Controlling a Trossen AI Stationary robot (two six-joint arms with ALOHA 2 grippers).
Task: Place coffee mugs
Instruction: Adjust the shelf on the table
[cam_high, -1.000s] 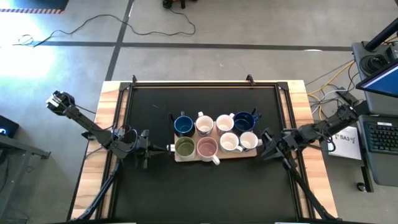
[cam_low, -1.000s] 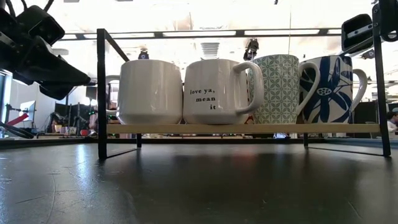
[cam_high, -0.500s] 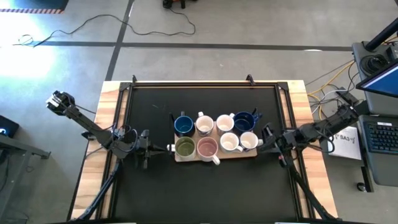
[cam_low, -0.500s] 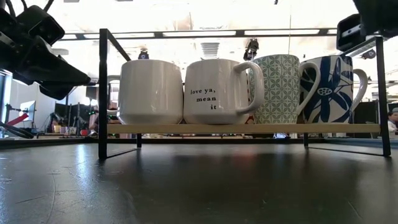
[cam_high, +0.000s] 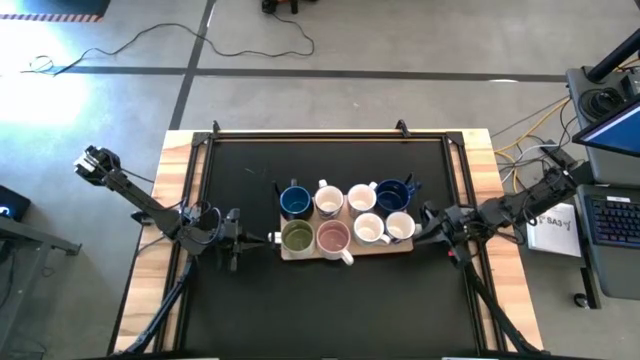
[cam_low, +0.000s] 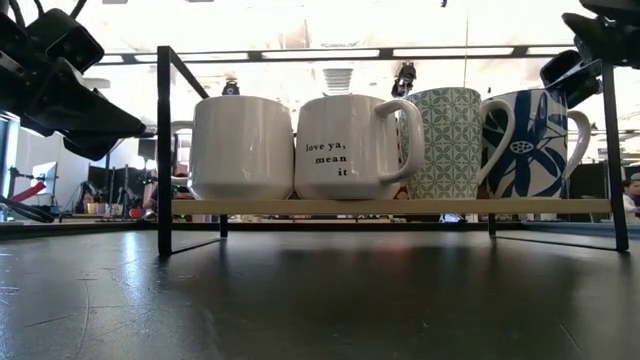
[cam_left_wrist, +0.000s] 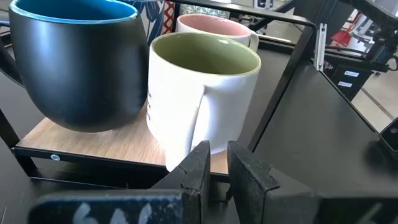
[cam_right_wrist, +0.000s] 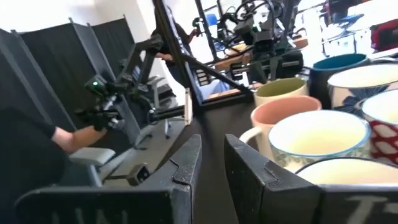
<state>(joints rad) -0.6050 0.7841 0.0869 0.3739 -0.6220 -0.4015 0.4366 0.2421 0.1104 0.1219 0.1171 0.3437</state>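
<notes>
Eight mugs stand upright in two rows on a light wooden board at the table's middle: two blue, olive, pink, the others white. My left gripper hovers just left of the board, shut, its fingertips short of the olive mug's handle. My right gripper hovers just right of the board, shut, next to a white mug.
A black metal frame runs round the dark mat, and the board's own legs show in the low view. Bare mat lies near and far of the board. A person's hand shows beyond the table.
My right gripper has shifted a little toward the table's far edge beside the board's right end, has come lower in the low view and has turned about its wrist. The mugs and my left arm have kept still.
</notes>
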